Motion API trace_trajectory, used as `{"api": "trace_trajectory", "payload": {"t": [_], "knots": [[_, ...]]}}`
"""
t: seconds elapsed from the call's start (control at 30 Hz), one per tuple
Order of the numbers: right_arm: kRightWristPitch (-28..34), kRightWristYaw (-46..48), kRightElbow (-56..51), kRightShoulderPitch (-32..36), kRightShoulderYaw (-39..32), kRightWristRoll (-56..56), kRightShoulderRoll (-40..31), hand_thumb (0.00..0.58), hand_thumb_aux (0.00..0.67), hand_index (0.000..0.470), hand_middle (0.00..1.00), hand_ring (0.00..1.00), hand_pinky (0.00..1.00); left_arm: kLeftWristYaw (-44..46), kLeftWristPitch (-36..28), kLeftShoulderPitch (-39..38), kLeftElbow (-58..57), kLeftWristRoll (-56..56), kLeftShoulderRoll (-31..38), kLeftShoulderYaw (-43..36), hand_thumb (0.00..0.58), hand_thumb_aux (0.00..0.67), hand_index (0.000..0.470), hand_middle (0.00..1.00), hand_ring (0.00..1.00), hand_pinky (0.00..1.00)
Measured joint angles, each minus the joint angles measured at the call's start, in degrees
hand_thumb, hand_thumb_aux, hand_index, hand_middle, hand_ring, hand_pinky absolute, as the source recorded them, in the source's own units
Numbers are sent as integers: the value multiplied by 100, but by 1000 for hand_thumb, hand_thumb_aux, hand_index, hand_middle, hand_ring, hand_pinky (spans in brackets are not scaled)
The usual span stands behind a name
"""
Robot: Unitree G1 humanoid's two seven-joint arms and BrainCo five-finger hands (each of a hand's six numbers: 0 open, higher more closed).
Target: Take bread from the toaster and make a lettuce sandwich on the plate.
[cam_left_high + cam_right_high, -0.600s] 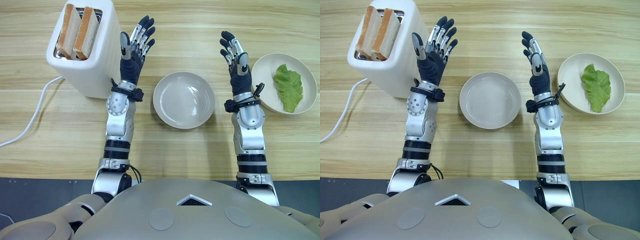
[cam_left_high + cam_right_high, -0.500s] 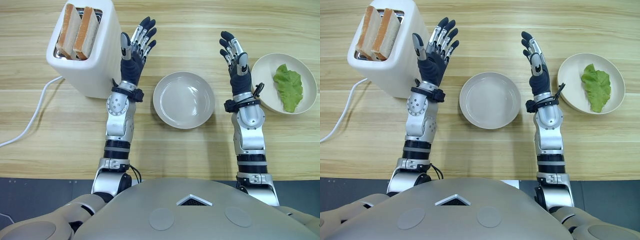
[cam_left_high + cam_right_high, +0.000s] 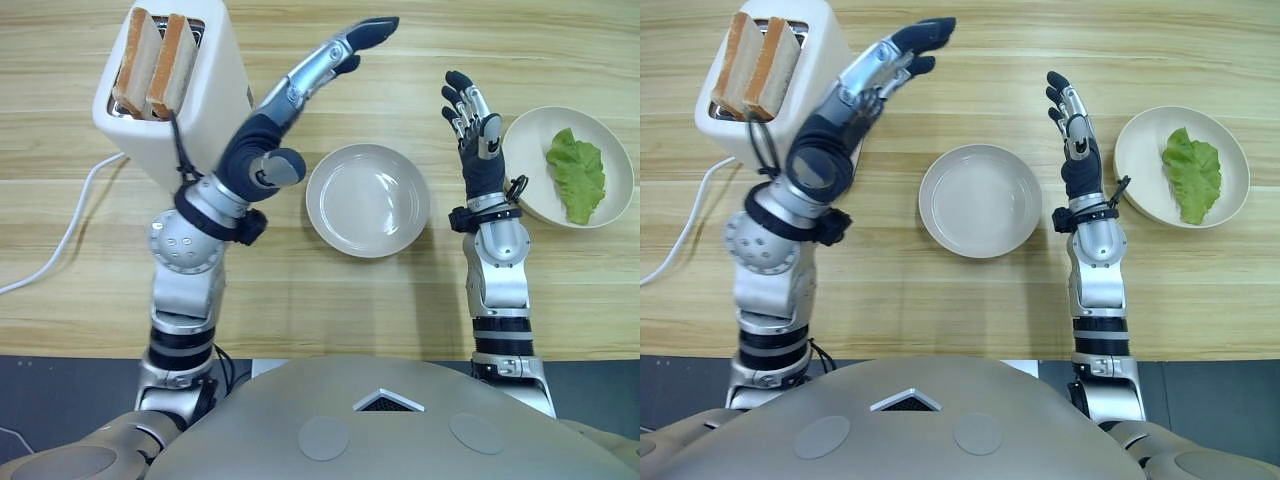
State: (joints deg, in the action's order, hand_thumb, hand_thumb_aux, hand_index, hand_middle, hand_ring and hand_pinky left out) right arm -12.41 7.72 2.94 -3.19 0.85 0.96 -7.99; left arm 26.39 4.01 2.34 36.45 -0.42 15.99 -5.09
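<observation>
A white toaster [image 3: 215, 75] stands at the far left with two slices of bread [image 3: 155, 62] upright in its slots. An empty cream plate [image 3: 368, 200] lies in the middle of the table. A second plate [image 3: 535, 190] at the right holds a green lettuce leaf [image 3: 577, 172]. My left hand [image 3: 300, 95] is raised above the table just right of the toaster, open, fingers stretched toward the far right, holding nothing. My right hand [image 3: 473, 125] stands open between the two plates, fingers up, empty.
The toaster's white cable [image 3: 60, 235] runs off the left edge over the wooden table [image 3: 350, 300]. A dark strip [image 3: 60, 385] marks the table's near edge.
My left arm has lifted and swung up, the hand now higher and pointing to the far right beside the toaster. The right hand stays nearly in place.
</observation>
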Motion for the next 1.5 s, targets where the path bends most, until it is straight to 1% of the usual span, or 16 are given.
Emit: {"api": "trace_trajectory", "payload": {"t": [0.07,0.17,0.3,0.37,0.47,0.63,0.67,0.77,0.83,0.87,0.93,0.97,1.03,1.1,1.17,1.5], "knots": [[49,-87,134,-108,67,-27,12,0,0,0,0,0,0,-43,-160,399,51,109,420,568,0,0,0,0,0,0],[106,-148,198,-125,108,-31,33,0,0,0,0,0,0,-176,-101,731,-150,538,874,1065,0,0,0,0,0,0],[189,-157,211,-89,99,-32,89,0,0,0,0,0,0,-761,129,827,-861,1836,1604,1682,0,0,0,0,0,0],[218,-157,214,-62,86,-31,105,0,0,0,0,0,0,-1059,136,825,-1235,2434,1858,1799,0,0,0,0,0,0],[235,-158,238,-56,79,-29,110,0,0,0,0,0,0,-1441,13,809,-1772,3142,2042,1845,0,0,0,0,0,0],[252,-159,375,-87,89,-26,97,0,0,0,0,0,0,-1728,-216,762,-2278,3705,2130,1755,0,0,0,0,0,0],[254,-159,385,-106,91,-26,92,0,0,0,0,0,0,-1749,-244,762,-2338,3736,2142,1727,14,8,6,0,0,0],[259,-159,397,-143,106,-26,77,0,0,0,0,0,0,-1755,-307,753,-2472,3772,2161,1664,120,74,52,0,0,0],[259,-165,399,-161,126,-17,57,0,0,0,0,0,0,-1755,-316,754,-2556,3784,2190,1629,285,192,135,0,0,0],[259,-177,401,-175,130,7,44,0,0,0,0,0,0,-1755,-323,754,-2597,3804,2223,1608,398,294,206,0,0,0],[259,-189,405,-192,133,17,26,0,0,0,0,0,0,-1768,-322,755,-2622,3807,2242,1578,438,339,238,0,0,0],[259,-199,409,-201,138,19,12,0,0,0,0,0,0,-1780,-320,755,-2635,3807,2244,1556,454,357,251,0,0,0],[258,-211,416,-223,148,22,-2,0,0,0,0,0,0,-1809,-315,757,-2674,3805,2252,1526,462,368,258,0,0,0],[258,-217,419,-238,148,21,-6,0,0,0,0,0,0,-1822,-309,764,-2711,3803,2273,1504,456,360,253,0,0,0],[257,-223,420,-266,154,21,-12,0,0,0,0,0,0,-1837,-302,782,-2737,3801,2293,1493,482,394,276,0,0,0],[252,-247,428,-347,219,20,-23,0,0,0,0,0,0,-1900,-282,800,-3116,3802,2414,1464,487,402,282,0,0,0]]}}
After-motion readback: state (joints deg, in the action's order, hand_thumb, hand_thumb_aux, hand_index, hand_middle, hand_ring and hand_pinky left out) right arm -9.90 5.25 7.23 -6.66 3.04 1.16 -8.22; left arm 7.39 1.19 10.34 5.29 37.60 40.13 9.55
